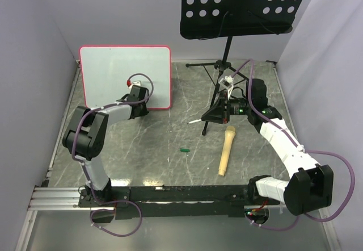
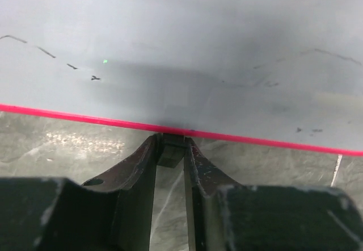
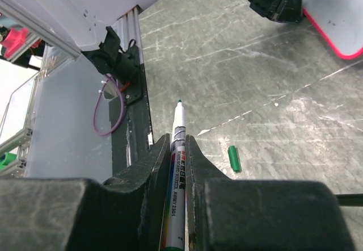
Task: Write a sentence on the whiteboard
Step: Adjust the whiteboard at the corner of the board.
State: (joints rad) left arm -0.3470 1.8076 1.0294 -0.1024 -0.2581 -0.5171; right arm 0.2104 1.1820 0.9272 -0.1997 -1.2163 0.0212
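Observation:
The whiteboard (image 1: pixel 113 72), white with a pink-red frame, lies at the back left. Its surface (image 2: pixel 181 46) shows only faint grey traces; no teal sentence is visible. My left gripper (image 1: pixel 140 107) sits at the board's near edge, its jaws closed on the pink frame (image 2: pixel 170 144). My right gripper (image 1: pixel 214 114) is shut on an uncapped green-tipped whiteboard marker (image 3: pixel 180 123), held above the table right of the board, with the tip (image 1: pixel 192 122) pointing left. The board's corner also shows in the right wrist view (image 3: pixel 337 32).
The marker's green cap (image 1: pixel 184 149) lies on the table, also in the right wrist view (image 3: pixel 233 158). A wooden stick (image 1: pixel 226 150) lies to its right. A black perforated music stand (image 1: pixel 244 4) rises at the back, its tripod legs (image 1: pixel 218 75) beside my right gripper.

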